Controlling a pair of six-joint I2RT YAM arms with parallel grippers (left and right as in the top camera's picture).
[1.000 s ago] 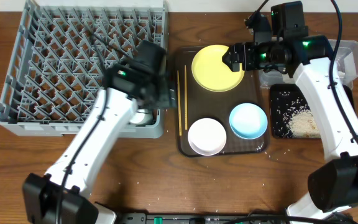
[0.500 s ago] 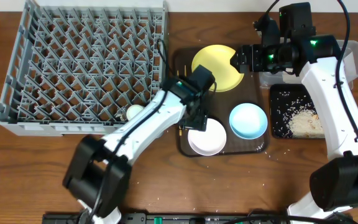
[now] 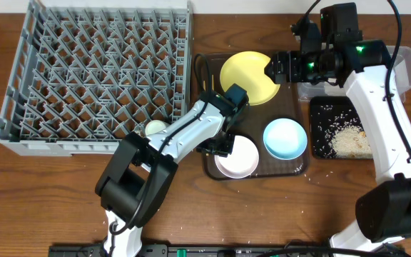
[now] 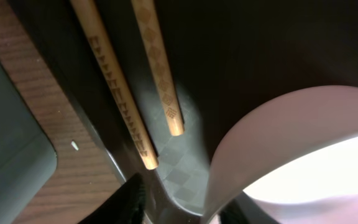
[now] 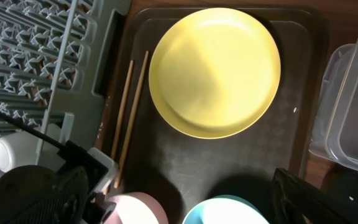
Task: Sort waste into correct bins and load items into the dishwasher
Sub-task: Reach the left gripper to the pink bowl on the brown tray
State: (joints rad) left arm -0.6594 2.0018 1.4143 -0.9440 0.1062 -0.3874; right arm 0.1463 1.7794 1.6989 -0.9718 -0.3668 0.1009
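My left gripper point(image 3: 223, 143) point(image 4: 188, 208) is low over the brown serving tray and straddles the left rim of the white bowl point(image 3: 241, 158) point(image 4: 303, 155). One finger is outside the bowl and one inside, with a gap still showing at the outer finger. Two chopsticks point(image 4: 114, 93) point(image 5: 129, 112) lie just beside it. My right gripper point(image 3: 273, 68) point(image 5: 185, 205) hangs wide open above the right edge of the yellow plate point(image 3: 245, 77) point(image 5: 213, 71). The light-blue bowl point(image 3: 285, 138) sits right of the white one. A small white cup point(image 3: 154, 128) point(image 5: 10, 152) lies in the dishwasher rack point(image 3: 91, 71).
The brown serving tray point(image 3: 291, 107) holds the plate, both bowls and the chopsticks. A clear tub point(image 3: 399, 68) stands at the far right, and in front of it is a black tray point(image 3: 321, 128) with loose rice point(image 3: 348, 140). The rack's front wall is close to the left arm.
My left arm has swung from the rack's front corner across to the serving tray and dropped onto the white bowl's rim, its jaws narrowing. The right gripper shifted slightly right, then held still.
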